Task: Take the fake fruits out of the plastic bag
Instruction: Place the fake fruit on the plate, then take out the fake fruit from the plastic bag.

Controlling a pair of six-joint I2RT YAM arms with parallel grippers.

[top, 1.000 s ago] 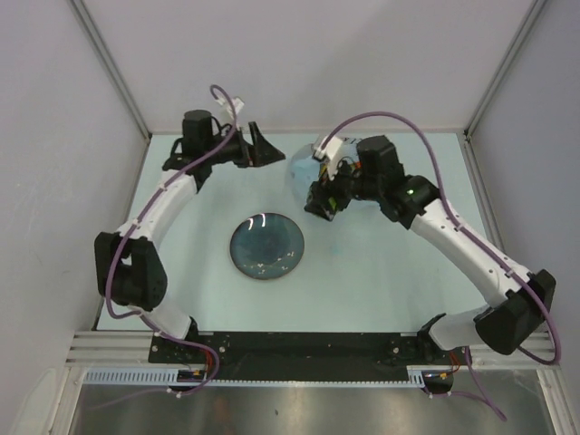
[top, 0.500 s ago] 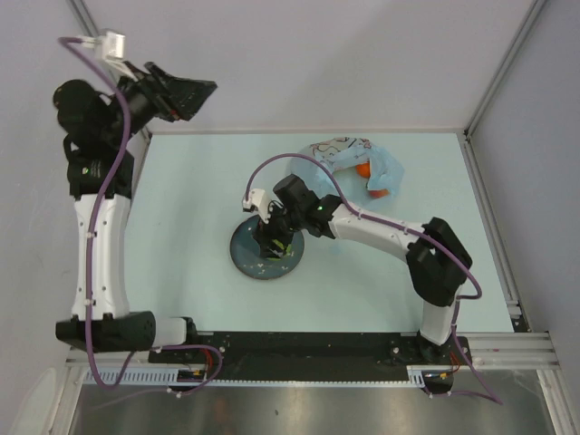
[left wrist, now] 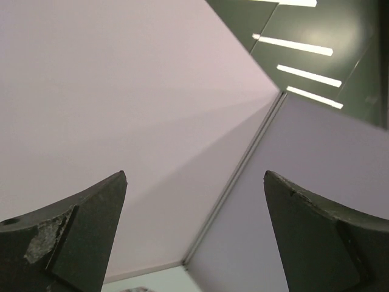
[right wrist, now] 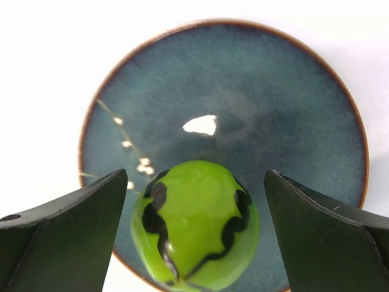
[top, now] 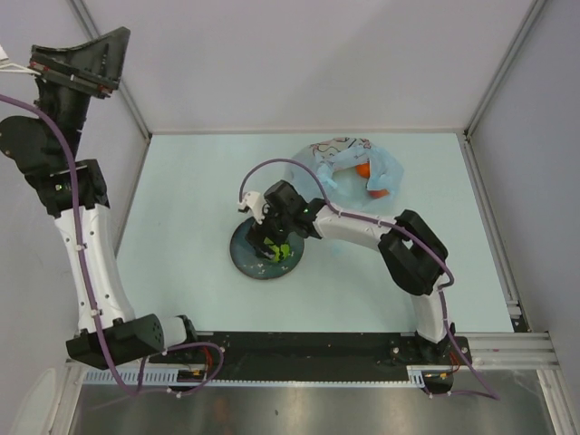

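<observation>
The green round fruit [right wrist: 194, 228], glossy with black markings, lies on the near part of the dark blue plate [right wrist: 273, 103]; it also shows in the top view [top: 282, 250]. My right gripper [right wrist: 196, 182] is open just above it, a finger on each side, neither touching. The light blue plastic bag [top: 337, 159] lies at the back right of the plate, with orange-red fruits [top: 377, 188] showing through it. My left gripper [top: 83, 56] is raised high at the far left, open and empty, facing the wall corner [left wrist: 194, 182].
The plate [top: 243, 254] sits mid-table. The booth's walls and frame posts [top: 494, 82] close in the back and the sides. My right arm's cable [top: 254, 177] loops over the table behind the plate.
The right gripper has opened over the plate, and the green fruit now lies there between its fingers. The left arm has swung further up and to the left.
</observation>
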